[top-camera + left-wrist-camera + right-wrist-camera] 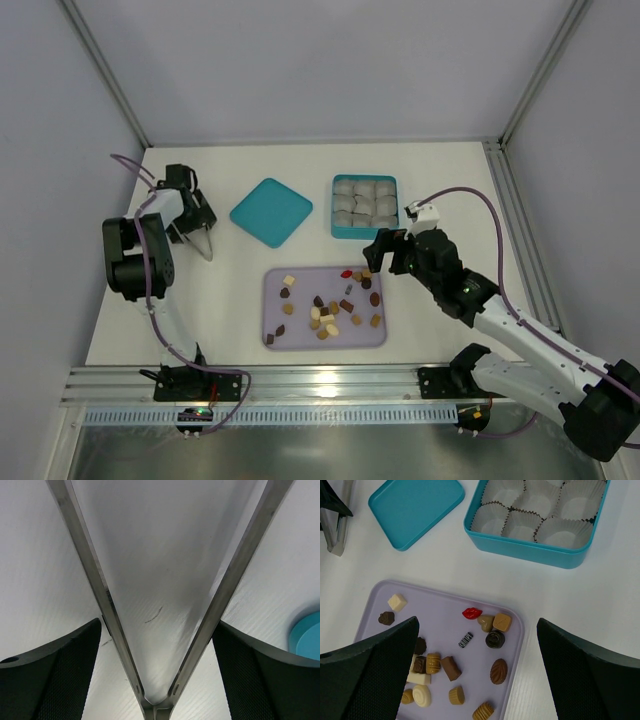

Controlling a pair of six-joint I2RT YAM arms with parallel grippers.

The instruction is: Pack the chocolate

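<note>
Right gripper (pixel 477 672) (open) over chocolate (pixel 495 639) | tray (pixel 512 667) | box (pixel 535 547) beyond

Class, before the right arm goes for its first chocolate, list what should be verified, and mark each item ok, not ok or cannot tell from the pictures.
1. Square teal tin box is uncovered: ok; its flat teal lid lies apart on the table.
2. White crinkled paper cups are free to fill: ok in those the right wrist view shows.
3. Small brown, tan, cream and red chocolates are reachable: ok, loose on the lilac rectangular tray.
4. Right pincer is open and unloaded: ok, above the tray.
5. Left pincer is clear of the tray: ok, off to the left.
</note>
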